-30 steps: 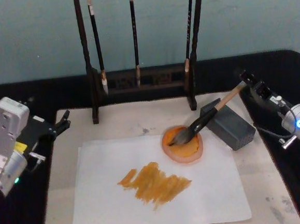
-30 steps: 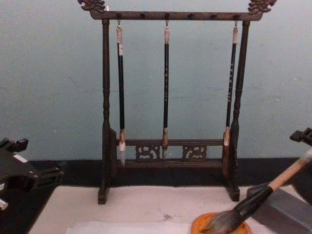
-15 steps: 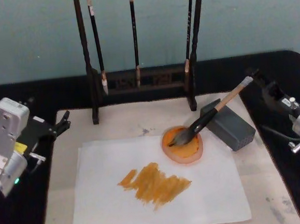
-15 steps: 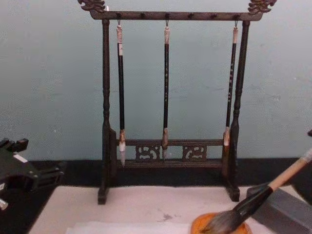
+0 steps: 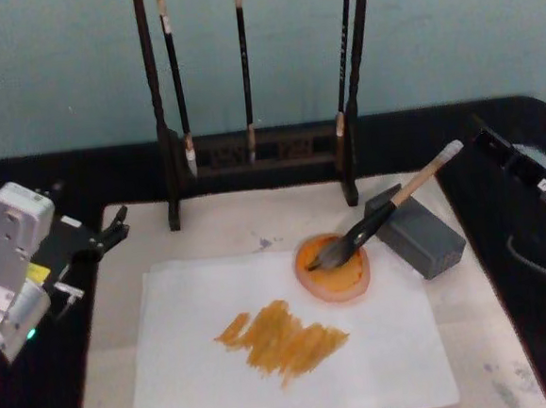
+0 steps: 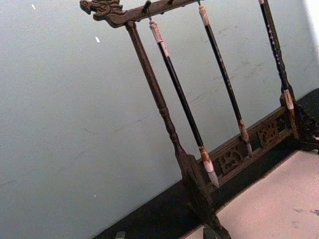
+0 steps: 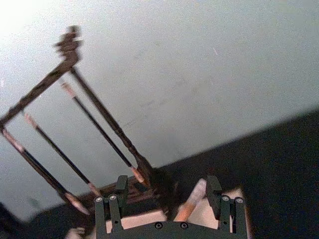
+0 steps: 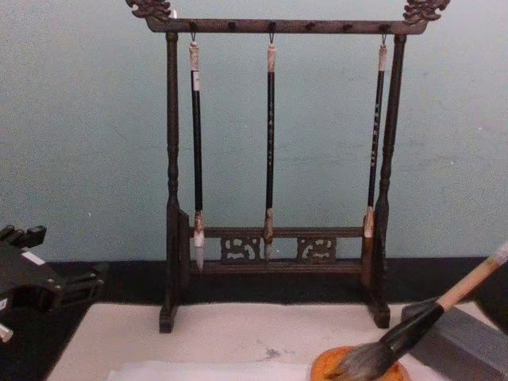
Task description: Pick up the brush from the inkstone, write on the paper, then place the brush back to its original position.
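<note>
Brush (image 5: 384,208) lies propped: handle across the grey inkstone block (image 5: 415,230), bristles down in the orange ink dish (image 5: 332,266) just beside the block. Paper (image 5: 192,371) on the block's near side, under the dish edge, carries a patch of orange strokes (image 5: 280,334), so the writing looks done and the brush reads as returned.

Right gripper (image 7: 167,198) sits off past the block's outer side, over the black table (image 5: 538,325); fingers spread wide, nothing between them, the brush's capped end visible beyond the gap. Left gripper (image 5: 114,227) parked well away from the block on the paper's other side; its fingers stand wide open.

Step in hand, as I judge it: clearing away. Best done by drawing straight out along the handle's line, fingers kept apart, so the white end cap isn't nudged and the brush doesn't roll off the block.

Surface: cream mat (image 5: 231,217) on black table. Brush stand (image 8: 274,171) with three slim hanging brushes behind the block; pale blue-green wall behind.
</note>
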You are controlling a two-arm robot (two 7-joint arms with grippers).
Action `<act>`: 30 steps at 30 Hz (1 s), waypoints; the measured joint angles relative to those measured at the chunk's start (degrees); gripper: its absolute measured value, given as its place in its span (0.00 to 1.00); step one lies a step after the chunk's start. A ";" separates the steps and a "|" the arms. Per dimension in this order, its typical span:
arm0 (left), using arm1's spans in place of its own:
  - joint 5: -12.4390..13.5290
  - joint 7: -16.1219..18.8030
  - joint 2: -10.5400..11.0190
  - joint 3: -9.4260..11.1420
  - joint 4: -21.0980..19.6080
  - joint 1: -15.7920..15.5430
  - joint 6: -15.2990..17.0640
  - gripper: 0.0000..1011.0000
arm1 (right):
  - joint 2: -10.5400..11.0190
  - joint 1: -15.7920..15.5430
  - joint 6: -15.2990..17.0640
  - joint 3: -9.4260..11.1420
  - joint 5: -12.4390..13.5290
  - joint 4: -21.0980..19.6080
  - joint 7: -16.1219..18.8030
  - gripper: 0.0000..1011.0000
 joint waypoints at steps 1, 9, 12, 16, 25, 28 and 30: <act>0.00 0.00 0.00 0.00 0.00 0.00 0.00 1.00 | 0.68 -0.28 -1.94 -0.67 -4.58 -1.18 -1.15 0.99; 0.00 0.00 0.00 0.00 0.00 0.00 0.00 1.00 | 1.96 0.50 -5.64 -4.45 -20.38 -3.59 -4.69 0.99; 0.00 0.00 0.00 0.00 0.00 0.00 0.00 1.00 | 2.01 1.11 -5.69 -5.95 -25.04 -3.87 -5.53 0.99; 0.00 0.00 0.00 0.00 0.00 0.00 0.00 1.00 | 2.04 1.42 -5.43 -7.40 -29.20 -4.23 -6.18 0.99; 0.00 0.00 0.00 0.00 0.00 0.00 0.00 1.00 | 2.09 0.50 -4.64 -9.16 -34.91 -4.94 -6.32 0.99; 0.00 0.00 0.00 0.00 0.00 0.00 0.00 1.00 | 1.87 -0.18 -4.25 -9.32 -35.17 -4.92 -5.89 0.99; 0.00 0.00 0.00 0.00 0.00 0.00 0.00 1.00 | 1.63 -0.69 -4.03 -9.32 -35.17 -4.67 -5.63 0.99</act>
